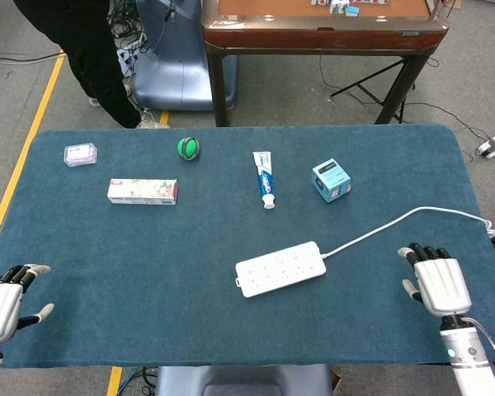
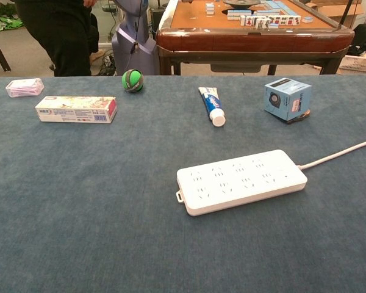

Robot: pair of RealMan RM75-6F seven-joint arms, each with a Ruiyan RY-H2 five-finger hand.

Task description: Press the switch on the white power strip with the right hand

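The white power strip (image 1: 280, 268) (image 2: 241, 180) lies on the blue table cloth right of centre, its white cord (image 1: 404, 219) running off to the right edge. My right hand (image 1: 434, 282) hovers near the front right corner, well to the right of the strip, fingers apart and holding nothing. It does not show in the chest view. My left hand (image 1: 4, 299) sits at the front left corner, fingers spread and empty.
At the back of the table are a green ball (image 1: 188, 148), a toothpaste tube (image 1: 265, 178), a small blue box (image 1: 331, 180), a long carton (image 1: 142, 191) and a small clear packet (image 1: 80, 154). A person and a wooden table stand beyond.
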